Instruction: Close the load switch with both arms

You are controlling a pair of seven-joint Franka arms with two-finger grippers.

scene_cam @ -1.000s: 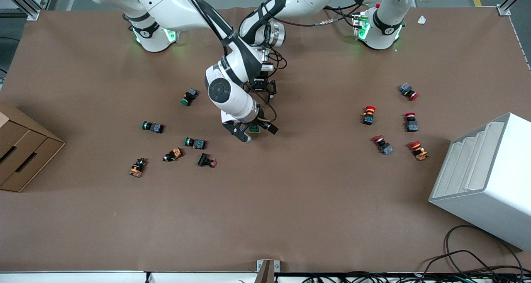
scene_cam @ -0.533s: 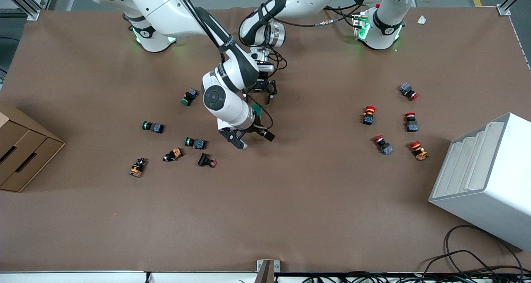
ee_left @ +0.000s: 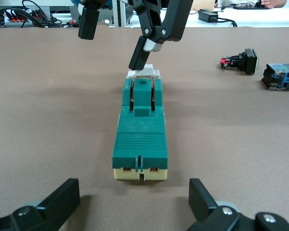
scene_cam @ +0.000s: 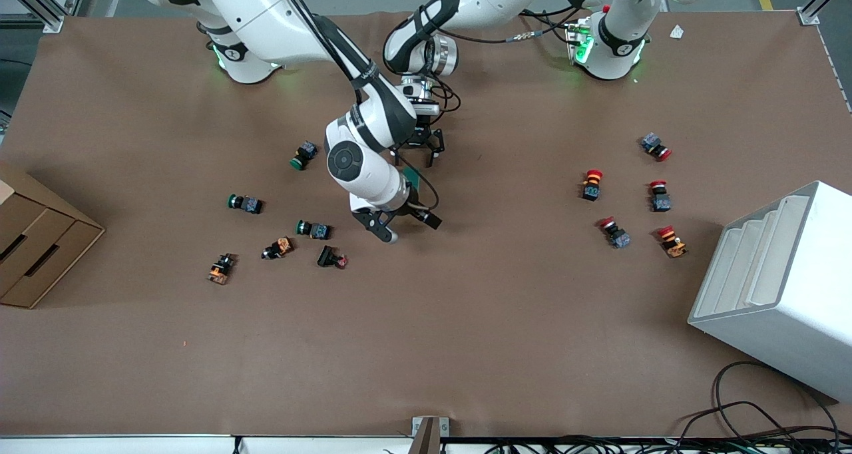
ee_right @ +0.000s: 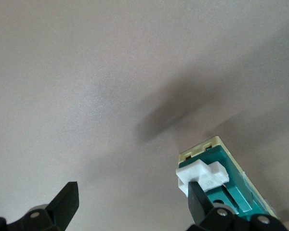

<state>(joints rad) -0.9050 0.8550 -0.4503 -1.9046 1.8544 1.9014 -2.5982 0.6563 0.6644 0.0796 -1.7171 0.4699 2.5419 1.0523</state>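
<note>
Green load switch [ee_left: 140, 137] lay on the table [scene_cam: 466, 321]; right gripper [scene_cam: 407, 223], spread wide, touched its white lever [ee_left: 143, 73]; left gripper [scene_cam: 418, 153] gaped beside it.

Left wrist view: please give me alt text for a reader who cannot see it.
A green load switch lies lengthwise on the brown table, its white lever at the end away from the camera, where one finger of the right claw touches it. The left claw is open, low at the switch's near end. Two push buttons lie off to one side.
</note>
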